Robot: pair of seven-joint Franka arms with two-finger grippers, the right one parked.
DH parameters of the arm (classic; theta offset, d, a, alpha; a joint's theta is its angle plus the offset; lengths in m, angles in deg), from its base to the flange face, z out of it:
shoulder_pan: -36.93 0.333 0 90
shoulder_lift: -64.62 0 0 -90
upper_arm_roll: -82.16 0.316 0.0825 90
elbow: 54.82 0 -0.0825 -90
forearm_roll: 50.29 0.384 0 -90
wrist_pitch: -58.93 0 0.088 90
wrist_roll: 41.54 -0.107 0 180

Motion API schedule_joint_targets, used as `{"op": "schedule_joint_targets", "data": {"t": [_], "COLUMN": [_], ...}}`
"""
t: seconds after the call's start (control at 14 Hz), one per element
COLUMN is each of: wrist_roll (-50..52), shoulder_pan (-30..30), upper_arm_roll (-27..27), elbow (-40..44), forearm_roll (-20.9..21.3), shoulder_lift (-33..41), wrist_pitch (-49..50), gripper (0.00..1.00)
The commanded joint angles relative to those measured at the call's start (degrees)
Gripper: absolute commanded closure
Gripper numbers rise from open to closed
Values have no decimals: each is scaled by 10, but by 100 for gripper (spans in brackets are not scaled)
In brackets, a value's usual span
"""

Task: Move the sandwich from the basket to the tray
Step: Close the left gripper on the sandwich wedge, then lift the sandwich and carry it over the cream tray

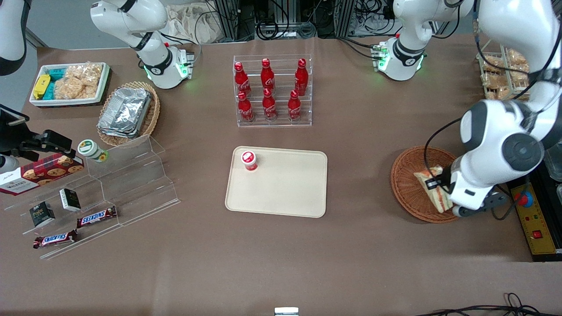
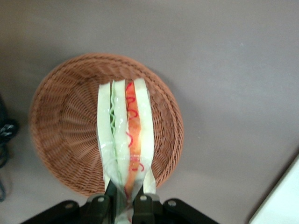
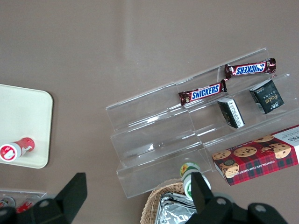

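The sandwich [image 1: 425, 177], a wedge of white bread with green and red-orange layers in clear wrap, is held over the reddish-brown woven basket [image 1: 406, 193] toward the working arm's end of the table. My left gripper [image 1: 440, 188] is shut on the sandwich's narrow end. In the left wrist view the sandwich [image 2: 124, 126] stands out from the gripper [image 2: 124, 198], with the basket [image 2: 60, 126] below it. The cream-beige tray [image 1: 285, 193] lies mid-table, apart from the basket.
A small red-capped bottle [image 1: 249, 160] stands on the tray's corner. An acrylic rack of red cola bottles [image 1: 271, 92] stands farther from the front camera than the tray. A yellow control box [image 1: 533, 219] lies beside the basket. Acrylic steps with snacks [image 1: 109, 193] lie toward the parked arm's end.
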Motion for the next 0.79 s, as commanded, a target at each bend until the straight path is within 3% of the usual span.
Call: {"op": "schedule_joint_targets", "data": {"t": [0.0, 0.36, 0.71], "wrist_roll": [-20, 2, 218], "shoulder_pan": [-6, -6, -8], "upper_arm_roll": [-8, -87, -242], "elbow": [35, 150, 168], "forearm_roll": [12, 34, 31], "shoulder_lift": [56, 87, 72], "wrist_pitch": [88, 256, 257], "gripper": [87, 86, 87]}}
